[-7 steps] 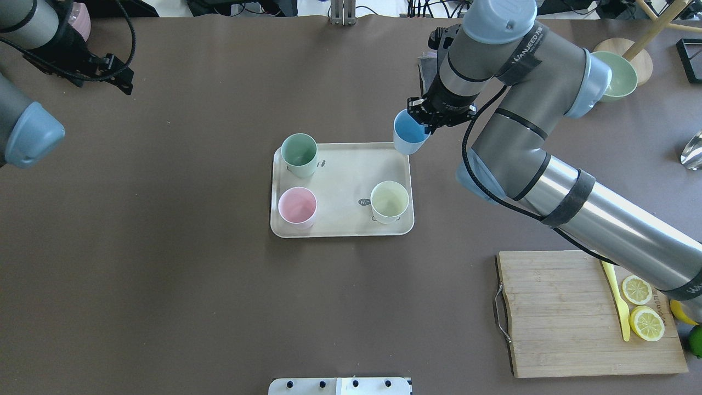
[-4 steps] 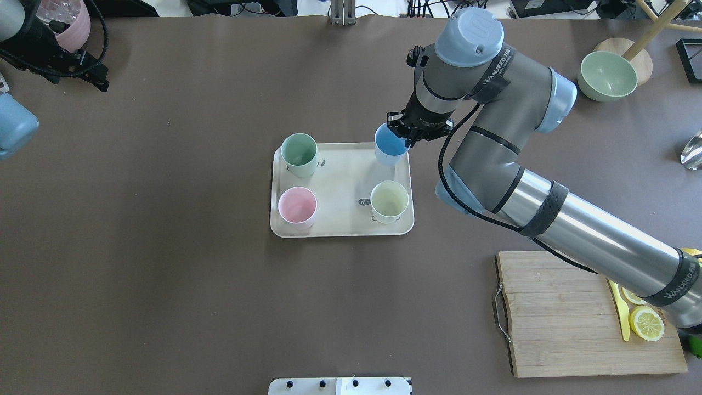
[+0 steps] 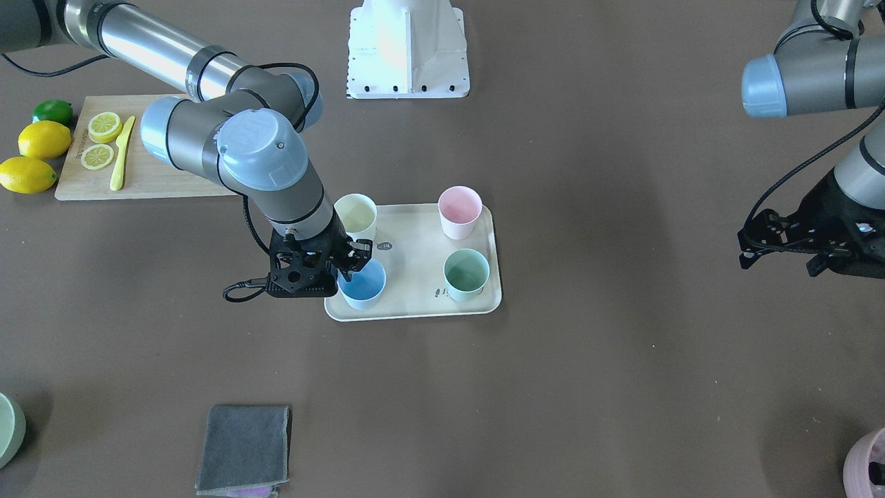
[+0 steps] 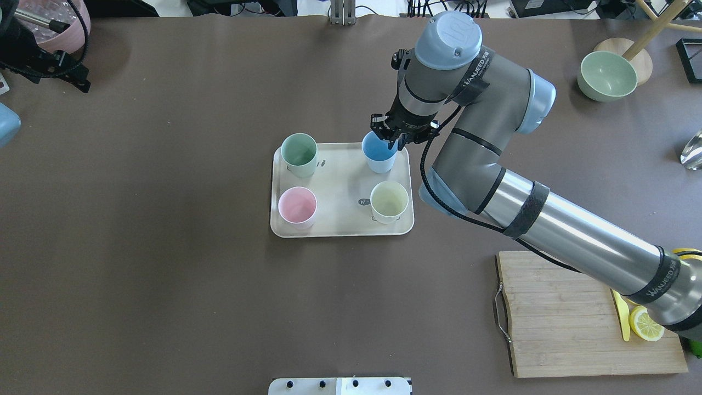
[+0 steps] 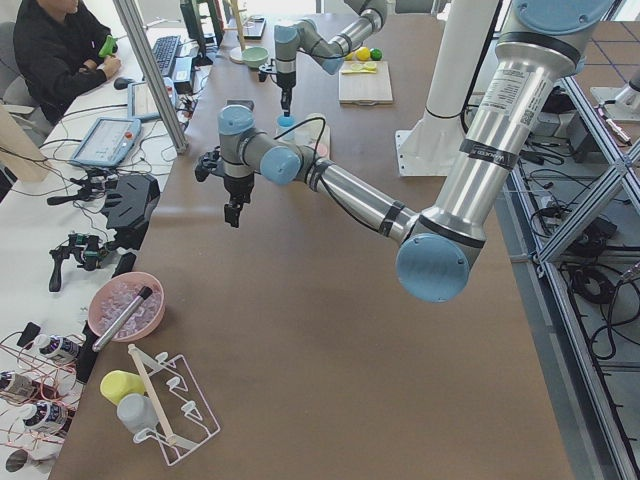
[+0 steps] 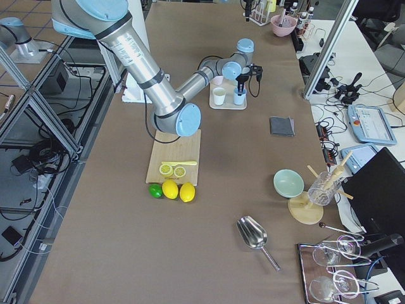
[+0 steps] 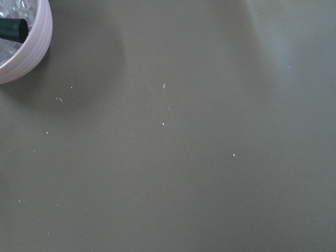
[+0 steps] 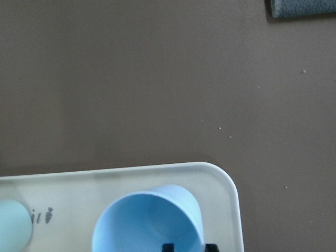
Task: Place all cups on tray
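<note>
Right gripper is letting go of the rim of the blue cup over the tray's far right corner; contact with the tray is unclear. Green cup, pink cup and yellow cup stand on the tray. A "hi" bubble is printed beside the yellow cup. Left gripper is well apart from the tray; cannot tell how its jaws stand.

counter: brown matte sheet; you can see pale specks on it in the left wrist view
middle: cream tray, sitting flat
robot's right, near side: wooden cutting board; two lemons and a lime on the counter just beside its outer end
your edge: folded grey cloth, across from the board
your right-arm corner: pale green bowl beside a round wooden stand; metal scoop further out
your left-arm corner: pink ribbed pot, white wire rack beyond it
robot side: white base plate
</note>
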Tool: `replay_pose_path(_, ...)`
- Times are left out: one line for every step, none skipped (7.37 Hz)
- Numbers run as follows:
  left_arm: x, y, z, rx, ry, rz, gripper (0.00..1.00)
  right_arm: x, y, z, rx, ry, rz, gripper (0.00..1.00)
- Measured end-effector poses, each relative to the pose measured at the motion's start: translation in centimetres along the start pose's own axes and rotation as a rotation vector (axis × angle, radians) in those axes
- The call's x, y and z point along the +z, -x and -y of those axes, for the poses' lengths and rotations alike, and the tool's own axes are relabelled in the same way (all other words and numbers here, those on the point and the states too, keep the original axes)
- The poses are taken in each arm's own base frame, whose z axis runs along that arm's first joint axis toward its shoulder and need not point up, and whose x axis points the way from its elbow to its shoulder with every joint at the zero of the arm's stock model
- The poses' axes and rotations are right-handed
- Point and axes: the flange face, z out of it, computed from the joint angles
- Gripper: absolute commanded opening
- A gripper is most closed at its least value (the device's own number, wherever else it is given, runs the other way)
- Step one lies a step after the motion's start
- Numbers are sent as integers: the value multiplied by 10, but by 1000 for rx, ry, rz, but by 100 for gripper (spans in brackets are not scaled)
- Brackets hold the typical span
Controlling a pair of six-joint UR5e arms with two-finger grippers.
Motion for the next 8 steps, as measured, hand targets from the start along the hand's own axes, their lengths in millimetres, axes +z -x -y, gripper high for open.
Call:
replay_pose_path(-1,2,-1,-3,1,-6,98,-7,4,4,29,-2,8,100)
replay_pose_path(-4,5,-3,-7,5,-21,98,-27,-1,17,58,4,25,100)
replay_pose_path(-10,7,-5,-9,1,-34,98,-64,-17,34,90,21,45,100)
replay_pose_path(-18,10,-11,-8,-8,-39,98,-105,-48,43,100,35,49,100)
replay_pose_path(-27,20,-20,6,-22,-39,98,-137,-101,40,73,39,31,100)
replay_pose_path(-38,37,-34,22,-37,-31,98,-161,-172,33,27,30,-2,100)
replay_pose_path(-51,59,-47,11,-50,-29,98,-177,-248,29,-12,24,-35,100)
replay_pose_path(-64,85,-59,0,-67,-41,98,-186,-323,22,-53,35,-58,100)
